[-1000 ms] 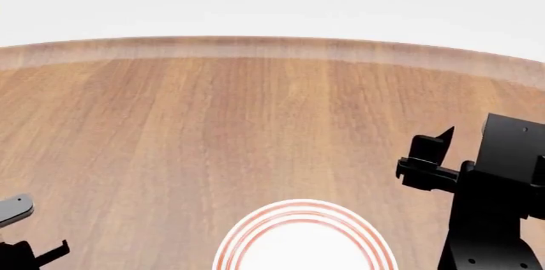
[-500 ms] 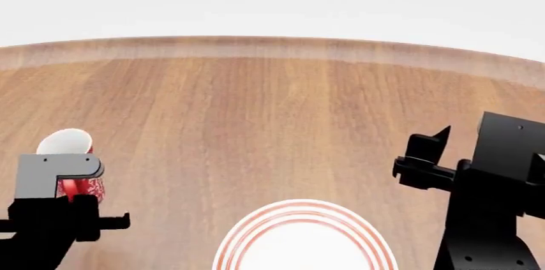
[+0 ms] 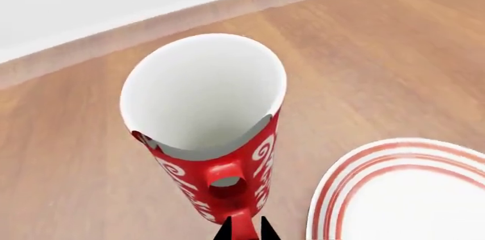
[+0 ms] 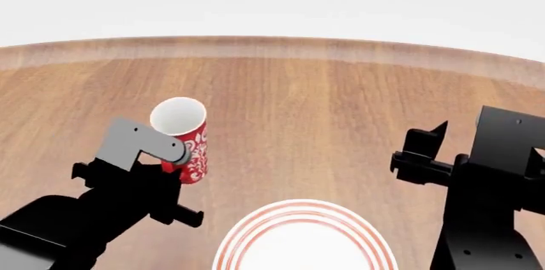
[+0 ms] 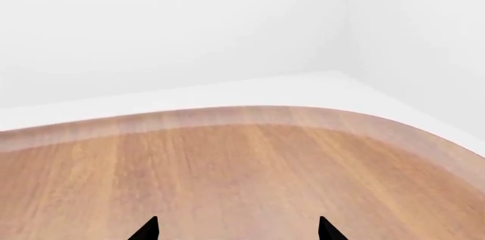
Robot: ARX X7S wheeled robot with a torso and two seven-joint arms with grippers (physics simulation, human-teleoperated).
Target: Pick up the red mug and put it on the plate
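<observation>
The left hand (image 3: 244,230) pinches the red mug (image 4: 189,141) by its handle, lifted off the desk (image 4: 323,104) — pickup done. The plate (image 4: 305,238) sits beside it, bare; placement remains. The right hand (image 5: 236,230) idles, spread.

One red mug (image 4: 193,149), one plate (image 4: 304,238), two grippers, left (image 4: 167,169) and right (image 4: 423,155), one bench (image 4: 323,110).
</observation>
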